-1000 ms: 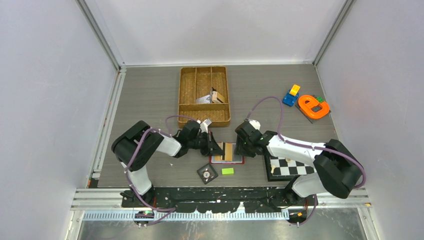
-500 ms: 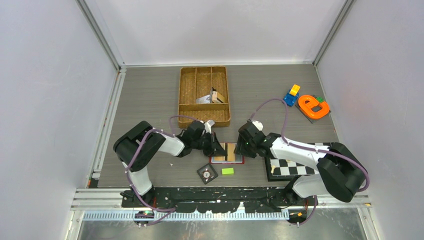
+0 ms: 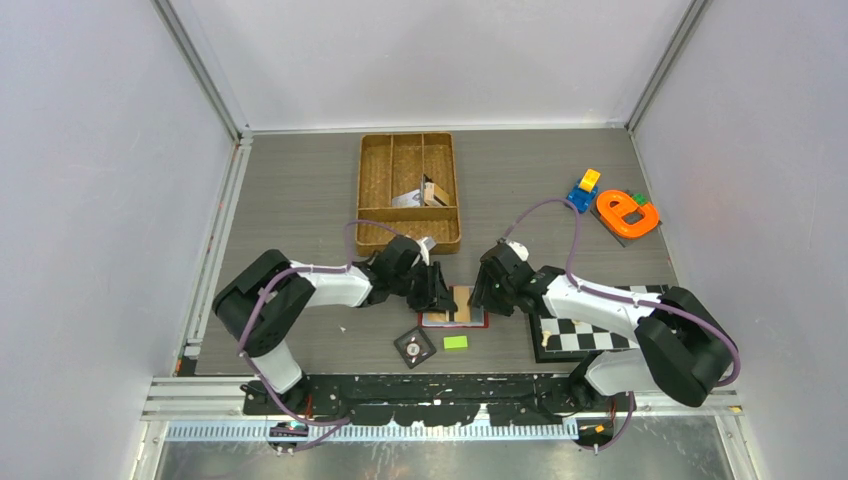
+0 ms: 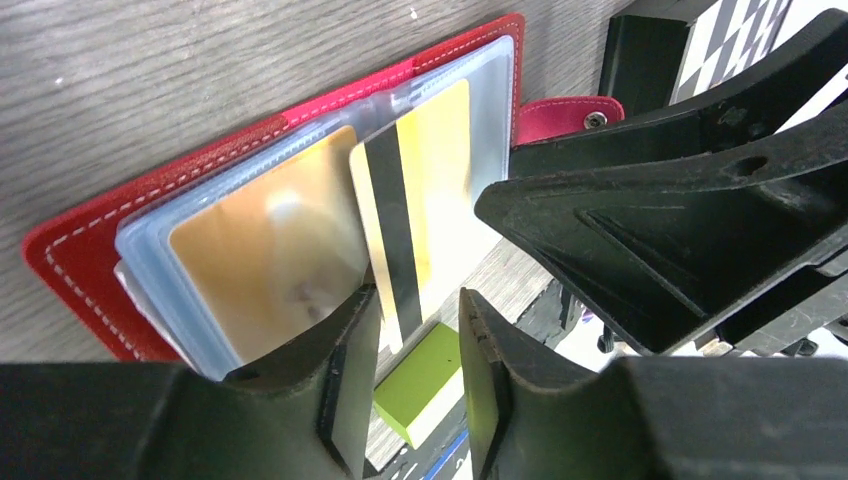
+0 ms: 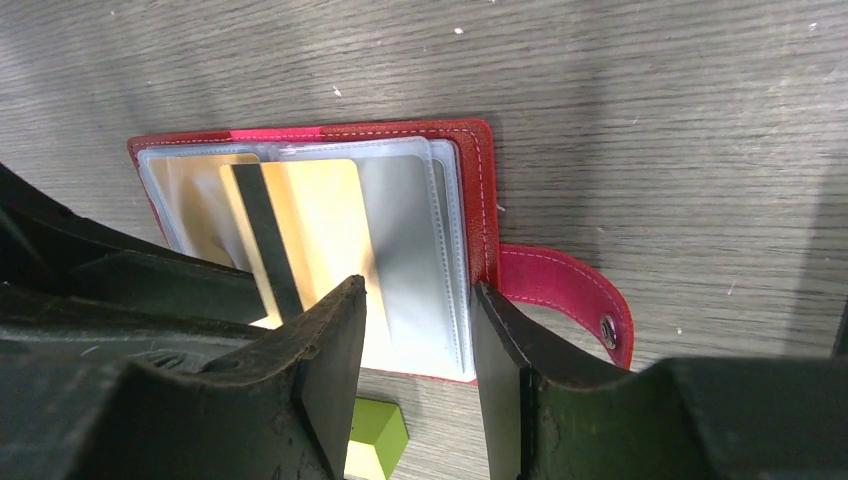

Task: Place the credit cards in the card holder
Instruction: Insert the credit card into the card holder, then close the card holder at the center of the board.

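Left gripper (image 4: 415,325) low over the near-left part of the card holder (image 4: 70,265), fingers spread with a clear gap. The near end of a striped credit card (image 4: 420,180) lies in that gap, and the fingers do not appear to clamp it. The card holder lies open and flat on the tabletop (image 3: 300,190), near centre, between the two grippers, with its red cover underneath and its clear sleeves facing up. A tan-orange credit card (image 4: 260,250) sits inside the left sleeve. The striped one, gold with a black band, rests on top of the sleeves, overlapping the tan card's right edge; cannot tell whether its far end has entered a pocket. Closing tab (image 5: 560,290) sticks out flat from the holder's right side. Right gripper (image 5: 418,300) over the holder's right half, fingers apart and straddling an empty clear sleeve, pinching nothing. Just near of the holder: black tile with a dial (image 3: 414,346) and, to its right, a small green block (image 3: 456,342). Woven tray (image 3: 372,190) on the far side. Checkerboard (image 3: 585,338) near right, under the right arm.
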